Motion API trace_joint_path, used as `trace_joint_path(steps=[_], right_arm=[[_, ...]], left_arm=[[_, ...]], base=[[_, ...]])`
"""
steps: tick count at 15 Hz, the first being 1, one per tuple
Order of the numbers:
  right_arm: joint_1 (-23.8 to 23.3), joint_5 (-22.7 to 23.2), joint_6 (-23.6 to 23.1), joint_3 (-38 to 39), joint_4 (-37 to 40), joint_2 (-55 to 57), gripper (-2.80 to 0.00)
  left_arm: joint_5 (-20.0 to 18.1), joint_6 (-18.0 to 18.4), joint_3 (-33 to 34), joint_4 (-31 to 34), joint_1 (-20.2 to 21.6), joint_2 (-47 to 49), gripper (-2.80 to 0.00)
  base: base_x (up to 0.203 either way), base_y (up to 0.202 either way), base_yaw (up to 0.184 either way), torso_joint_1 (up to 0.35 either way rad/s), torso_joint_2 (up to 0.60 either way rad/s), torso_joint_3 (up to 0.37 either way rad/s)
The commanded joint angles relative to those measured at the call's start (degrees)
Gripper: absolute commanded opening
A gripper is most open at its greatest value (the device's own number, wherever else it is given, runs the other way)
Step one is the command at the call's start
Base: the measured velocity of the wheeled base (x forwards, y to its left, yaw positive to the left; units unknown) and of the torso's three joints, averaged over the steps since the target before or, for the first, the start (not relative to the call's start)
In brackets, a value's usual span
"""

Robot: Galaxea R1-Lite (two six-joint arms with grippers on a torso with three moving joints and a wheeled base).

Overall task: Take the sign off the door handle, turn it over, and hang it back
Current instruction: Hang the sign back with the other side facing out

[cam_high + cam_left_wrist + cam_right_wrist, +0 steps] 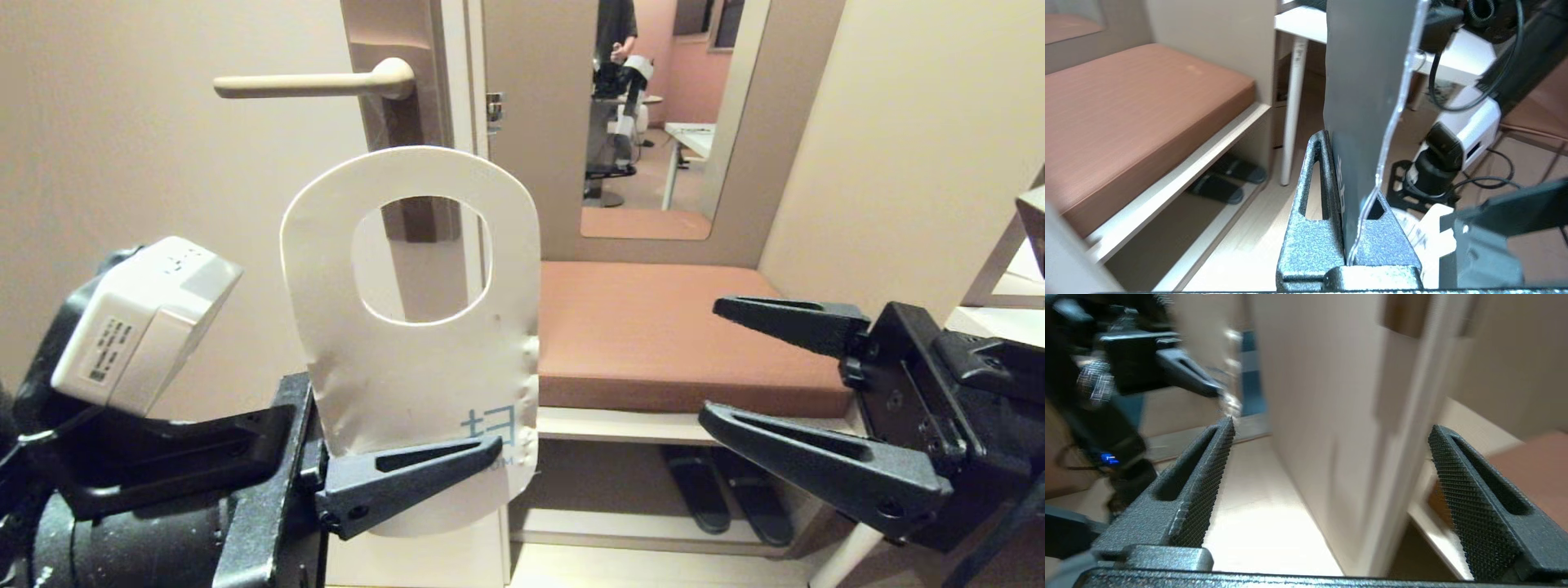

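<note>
Sign (412, 351): off the door handle (314, 83), held upright below it, white face near, lower edge pinched by left hand (408, 482). Right hand (804, 408): spread, empty, well right. Outstanding, by appearance: rehanging; turn-over unconfirmed.

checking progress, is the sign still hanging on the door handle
No, the sign is off the door handle, held up below it by the left gripper clamped on its lower edge.
</note>
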Motion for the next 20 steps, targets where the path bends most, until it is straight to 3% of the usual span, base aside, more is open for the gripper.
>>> trace_joint_path(steps=[1, 4, 9, 16, 20], right_arm=[[-2.3, 0.0, 0.0, 2.3, -0.3, -3.6, -2.8], [-6.3, -0.8, -0.2, 7.2, -0.2, -7.8, -2.8], [-12.7, -7.2, -1.8, 14.1, -0.3, -10.4, -2.8], [-28.4, -7.5, -2.1, 24.6, -0.3, -15.1, -2.8], [-29.2, -9.6, -5.7, 32.2, 0.5, -24.4, -2.8]], left_arm=[[0.0, 0.1, 1.5, -0.2, 1.2, -2.4, -2.8], [0.7, 1.0, 1.7, -0.2, 4.1, -2.9, -2.8], [2.2, 2.5, 3.2, -0.2, 5.6, -4.4, -2.8], [2.6, 2.5, 3.7, -0.1, 5.9, -4.5, -2.8], [2.6, 2.6, 4.7, -0.1, 6.4, -4.5, -2.8]], base=[[0.0, 0.0, 0.0, 0.0, 0.0, 0.0], [0.0, 0.0, 0.0, 0.0, 0.0, 0.0], [0.0, 0.0, 0.0, 0.0, 0.0, 0.0], [0.0, 0.0, 0.0, 0.0, 0.0, 0.0], [0.0, 0.0, 0.0, 0.0, 0.0, 0.0]])
